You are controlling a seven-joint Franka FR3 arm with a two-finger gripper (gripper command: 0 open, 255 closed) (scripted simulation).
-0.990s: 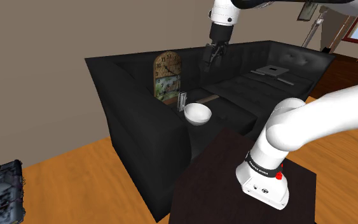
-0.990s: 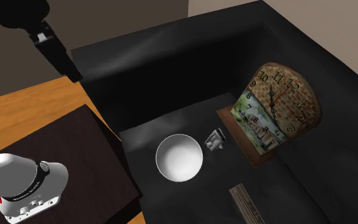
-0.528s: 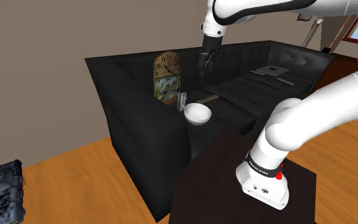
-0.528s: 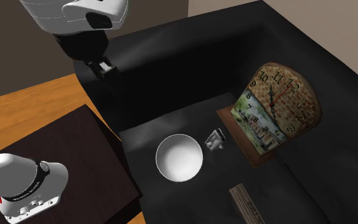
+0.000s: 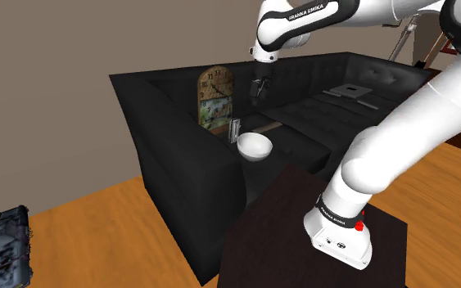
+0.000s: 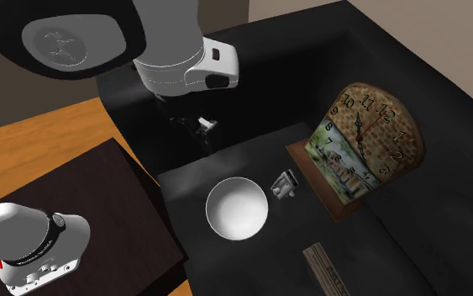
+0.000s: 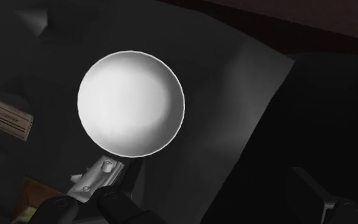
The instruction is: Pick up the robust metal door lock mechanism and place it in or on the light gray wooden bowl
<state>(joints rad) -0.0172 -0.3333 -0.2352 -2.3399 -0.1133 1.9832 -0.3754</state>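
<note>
The door lock (image 5: 235,128) is a small grey metal piece standing on the black sofa seat, between the clock and the bowl. The pale grey bowl (image 5: 255,146) sits upright and empty just beside it. In the second exterior view the lock (image 6: 284,186) almost touches the bowl (image 6: 236,208) at its right rim. My gripper (image 5: 258,98) hangs well above the bowl and lock, pointing down. In the wrist view the gripper (image 7: 215,210) is open with nothing in it. The lock (image 7: 95,181) lies by one finger, with the bowl (image 7: 131,103) beyond it.
A brick-patterned clock (image 6: 362,139) leans against the sofa back (image 5: 163,90) behind the lock. A flat wooden strip (image 6: 328,269) lies on the seat nearby. The dark stand top (image 5: 302,237) is close to the sofa's arm. Flat items (image 5: 347,90) rest on the far cushions.
The arm has swung toward the shoulder view's left and lowered. The gripper moved from above the sofa's far side to over the bowl and lock. Lock and bowl have not moved.
</note>
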